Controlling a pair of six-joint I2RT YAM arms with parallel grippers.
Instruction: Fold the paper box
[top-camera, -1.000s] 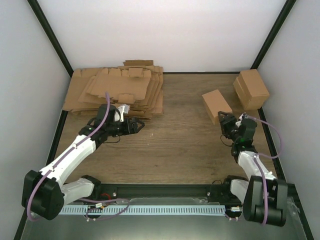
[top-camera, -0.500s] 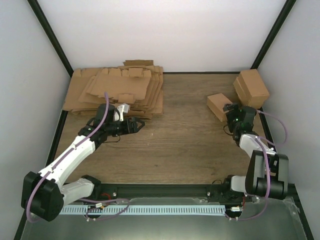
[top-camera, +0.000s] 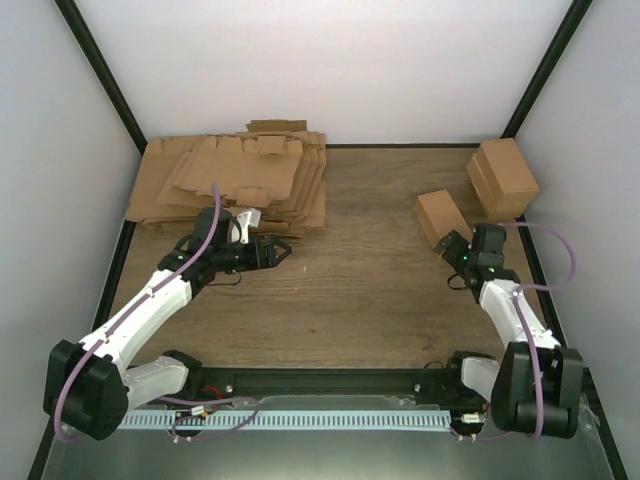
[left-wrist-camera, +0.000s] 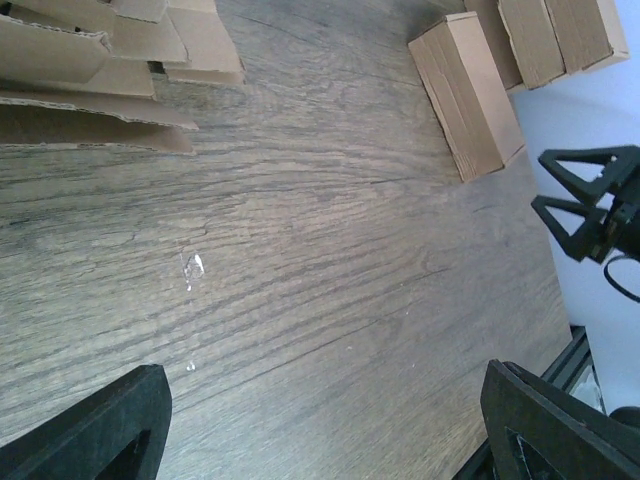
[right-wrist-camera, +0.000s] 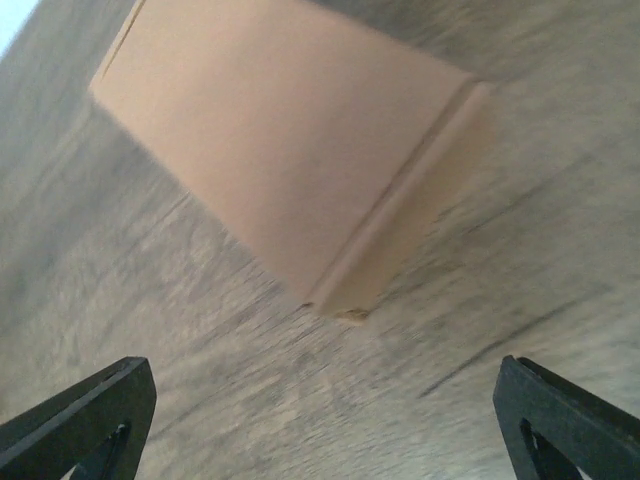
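Over on the right side of the table (top-camera: 360, 290), the paper box (top-camera: 440, 215) lies as a closed oblong carton, flat on the wood. It sits close beside the other blocky brown carton (top-camera: 503, 177) in the far right corner, and whether the two touch cannot be told.

The right gripper (top-camera: 451, 246) sits just short of the box's near end with its jaws spread wide and nothing between them. The right wrist view is blurred. Even so, the paper box (right-wrist-camera: 290, 150) fills the upper part of that picture, lying ahead of the right gripper (right-wrist-camera: 320, 410), and both black fingertips (right-wrist-camera: 95, 410) stand far apart over bare wood. The grip is released and the box is untouched.

Across the table, the left gripper (top-camera: 278, 249) hovers at the near edge of the thick pile of cardboard sheets (top-camera: 235, 180). Its jaws are also splayed and empty.

From the left wrist camera, the left gripper (left-wrist-camera: 330, 430) has dark finger pads (left-wrist-camera: 110, 425) at either bottom corner, with only wood grain between them. The pile of cardboard sheets (left-wrist-camera: 90, 60) overhangs the top left of that picture. The paper box (left-wrist-camera: 468, 95) lies at the top right beside the other carton (left-wrist-camera: 555, 35). The right gripper (left-wrist-camera: 585, 200) stands near the box's end with its two pointed fingers visibly parted.
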